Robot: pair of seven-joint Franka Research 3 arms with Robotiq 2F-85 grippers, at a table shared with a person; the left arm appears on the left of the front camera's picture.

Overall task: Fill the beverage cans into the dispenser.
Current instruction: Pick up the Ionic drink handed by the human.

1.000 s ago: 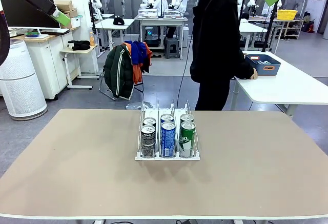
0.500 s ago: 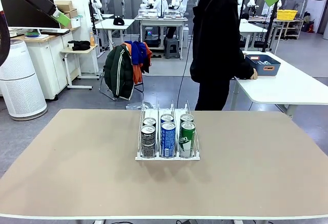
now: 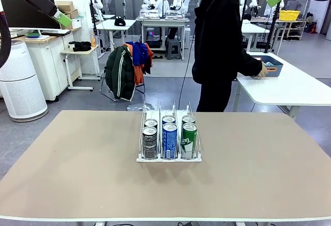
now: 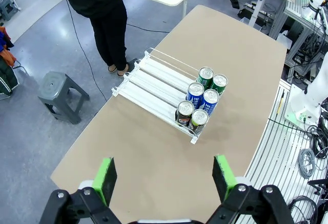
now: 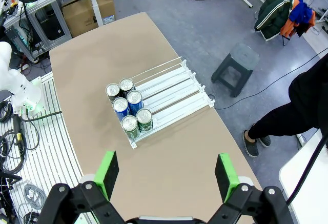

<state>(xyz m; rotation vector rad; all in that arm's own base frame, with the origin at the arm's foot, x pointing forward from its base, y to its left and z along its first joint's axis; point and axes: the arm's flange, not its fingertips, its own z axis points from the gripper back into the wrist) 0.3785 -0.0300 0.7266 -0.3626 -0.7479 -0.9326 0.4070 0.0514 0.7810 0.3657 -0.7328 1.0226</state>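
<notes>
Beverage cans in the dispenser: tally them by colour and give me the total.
Black-grey cans: 2
Blue cans: 2
Green cans: 2
Total: 6, all standing in the dispenser, one colour to a lane.

dispenser [image 3: 168, 159]: table [image 3: 77, 169] centre | cans [image 3: 169, 140]: six in dispenser's robot-side end, two per lane

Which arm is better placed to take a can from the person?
Probably the right. The left gripper and right gripper both hang open, high above the table, but the person's hand is at the blue tub on the robot's right side.
</notes>
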